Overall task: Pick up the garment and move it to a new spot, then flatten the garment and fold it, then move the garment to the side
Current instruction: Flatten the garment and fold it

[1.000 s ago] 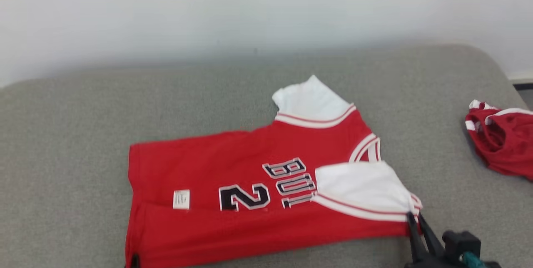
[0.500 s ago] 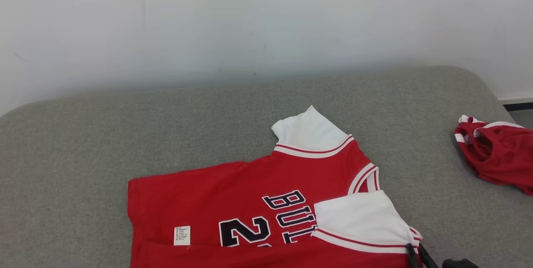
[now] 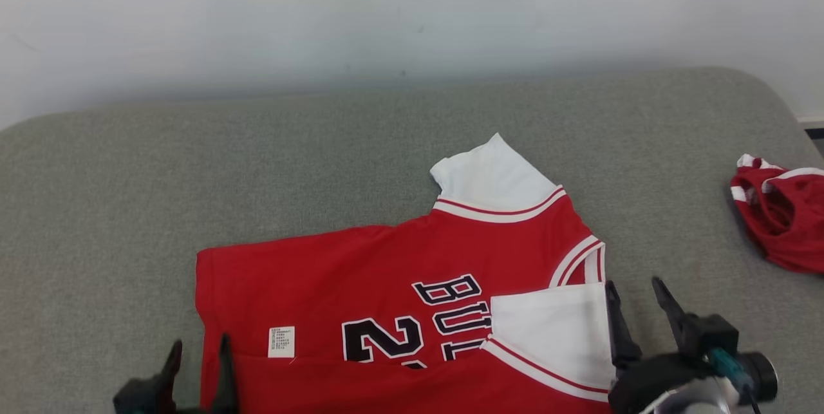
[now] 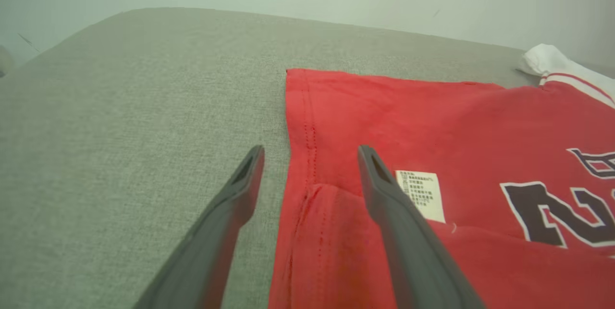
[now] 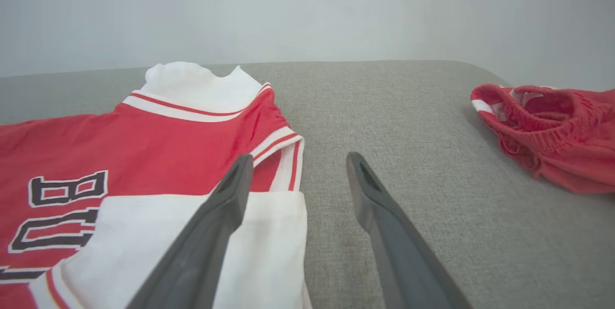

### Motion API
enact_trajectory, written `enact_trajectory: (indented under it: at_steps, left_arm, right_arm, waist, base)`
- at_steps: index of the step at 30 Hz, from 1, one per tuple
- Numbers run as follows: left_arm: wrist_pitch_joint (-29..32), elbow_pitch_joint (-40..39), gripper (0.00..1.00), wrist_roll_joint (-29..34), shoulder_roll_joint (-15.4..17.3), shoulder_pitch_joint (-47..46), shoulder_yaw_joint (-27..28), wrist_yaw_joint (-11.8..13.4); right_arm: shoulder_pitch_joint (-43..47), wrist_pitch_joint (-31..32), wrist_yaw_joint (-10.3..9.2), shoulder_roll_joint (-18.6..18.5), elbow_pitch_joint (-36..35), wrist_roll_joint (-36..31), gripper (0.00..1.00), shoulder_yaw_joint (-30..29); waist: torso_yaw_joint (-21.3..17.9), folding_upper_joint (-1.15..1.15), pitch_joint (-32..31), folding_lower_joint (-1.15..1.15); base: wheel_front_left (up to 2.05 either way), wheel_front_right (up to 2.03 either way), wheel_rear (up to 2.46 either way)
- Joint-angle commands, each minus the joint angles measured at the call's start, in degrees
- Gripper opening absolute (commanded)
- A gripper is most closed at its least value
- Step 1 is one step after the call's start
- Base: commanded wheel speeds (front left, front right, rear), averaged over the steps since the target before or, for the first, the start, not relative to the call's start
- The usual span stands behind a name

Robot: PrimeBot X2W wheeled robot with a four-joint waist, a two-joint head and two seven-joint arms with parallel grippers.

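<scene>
The garment [image 3: 360,272] is a red jersey with white sleeves and black lettering, lying on the grey cushion with its near long edge folded over. My left gripper [image 3: 198,351] stands open over the hem at the lower left, one finger above the cloth [image 4: 384,121] and one above the cushion. My right gripper [image 3: 634,291] is open at the folded white sleeve [image 5: 158,232], straddling its edge, nothing between the fingers. The jersey's near edge is cut off by the head view's bottom.
A second, crumpled red garment [image 3: 782,217] lies at the right end of the grey cushion [image 3: 193,169], also visible as a red heap [image 5: 547,131] beyond my right fingers. A pale wall [image 3: 386,8] rises behind. The cushion's rounded right corner is close to that heap.
Both grippers have gone from shut to open, letting go of the jersey's folded edge. The head camera has shifted, and both grippers now show above the bottom edge.
</scene>
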Motion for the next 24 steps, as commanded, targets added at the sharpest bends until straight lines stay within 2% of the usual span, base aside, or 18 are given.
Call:
enact_trajectory:
  at_steps: [1, 5, 11, 17, 21, 24]
  left_arm:
    - [-0.1, 1.2, 1.0, 0.7, 0.7, -2.8, -0.1, -0.4]
    - [-0.1, 5.7, 1.0, 3.1, 2.6, -9.7, -2.3, -1.3]
    - [1.0, 15.6, 1.0, 3.5, 6.1, -21.3, -4.9, -2.0]
    - [5.6, 21.3, 1.0, 2.1, 9.1, -29.5, -7.4, -2.3]
    - [8.6, 23.1, 1.0, 0.3, 10.0, -32.3, -10.0, -2.4]
    - [12.7, 24.8, 1.0, -2.8, 11.3, -34.1, -13.0, -2.3]
  right_arm:
    - [-1.7, 0.0, -0.17, 0.2, -0.1, -0.6, 1.0, 0.6]
    - [-4.9, 0.0, -0.17, 0.1, 0.0, -0.3, 1.0, 2.5]
    - [-9.2, 0.0, -0.17, 0.0, 0.4, 0.4, 1.0, 5.4]
    - [-12.1, 0.0, -0.17, 0.0, -0.1, 0.8, 1.0, 6.8]
    - [-12.7, 0.0, -0.17, 0.2, -0.2, 1.0, 1.0, 7.2]
    - [-12.6, 0.0, -0.17, 0.6, -0.3, 1.1, 1.0, 7.5]
  waist:
    - [0.8, 0.0, 1.8, 0.0]
    - [1.4, 0.0, 3.9, 0.0]
    - [1.6, 0.0, 7.4, 0.0]
    - [1.5, 0.0, 9.2, 0.0]
    - [1.4, 0.0, 9.5, 0.0]
    - [1.2, 0.0, 9.7, 0.0]
  base:
    - [0.0, 0.0, 0.0]
    - [0.0, 0.0, 0.0]
    - [0.0, 0.0, 0.0]
    - [0.0, 0.0, 0.0]
    - [0.0, 0.0, 0.0]
    - [0.0, 0.0, 0.0]
